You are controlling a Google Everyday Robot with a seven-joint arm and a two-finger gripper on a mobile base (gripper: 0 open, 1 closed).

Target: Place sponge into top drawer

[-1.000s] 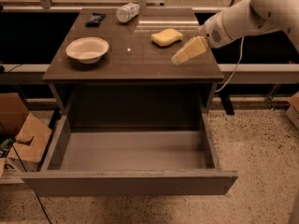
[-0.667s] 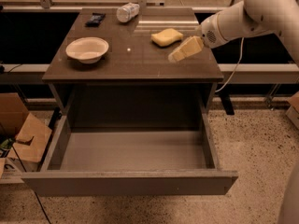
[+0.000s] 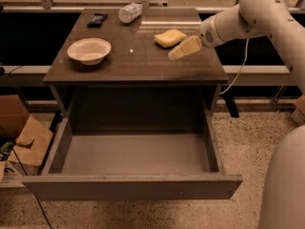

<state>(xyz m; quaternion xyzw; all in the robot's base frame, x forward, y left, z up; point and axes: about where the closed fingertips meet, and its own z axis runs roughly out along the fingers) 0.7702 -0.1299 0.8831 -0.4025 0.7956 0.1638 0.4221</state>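
The yellow sponge (image 3: 170,37) lies on the dark tabletop (image 3: 133,61) toward its right rear. My gripper (image 3: 177,53) hangs just in front of and slightly right of the sponge, above the table, with its pale yellow fingers pointing left and down. It holds nothing that I can see. The top drawer (image 3: 133,185) is pulled fully open below the table, and its smooth grey floor is bare.
A white bowl (image 3: 89,50) sits on the table's left side. A clear plastic bottle (image 3: 130,12) lies at the back centre and a dark packet (image 3: 97,19) at the back left. Cardboard boxes (image 3: 26,140) stand on the floor at left.
My gripper has moved a little to the left and closer to the sponge. The sponge, bowl and drawer have not moved.
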